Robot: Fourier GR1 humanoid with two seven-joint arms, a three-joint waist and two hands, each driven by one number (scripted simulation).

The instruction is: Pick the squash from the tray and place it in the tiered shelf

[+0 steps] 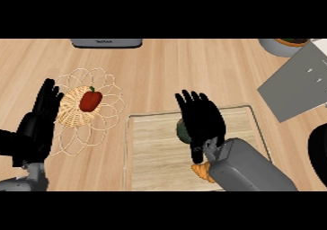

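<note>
A wooden tray [153, 157] with a thin raised rim lies at the lower middle of the counter. My right hand [205, 121] hovers over its upper part, open, with the fingers straight and pointing away from me. The squash is mostly hidden beneath it: a dark green rounded part [181, 130] peeks out at the hand's left side, and an orange part [202, 171] shows by the wrist. Whether the hand touches it is not visible. A grey tilted shelf panel [298, 81] stands at the right. My left hand [39, 117] rests open at the left, fingers up.
A white wire basket [83, 110] with a woven middle holds a red pepper [90, 100], just right of my left hand. A grey appliance [106, 42] sits at the far edge, a grey bowl [280, 46] at the far right, and a black object [322, 152] at the right edge.
</note>
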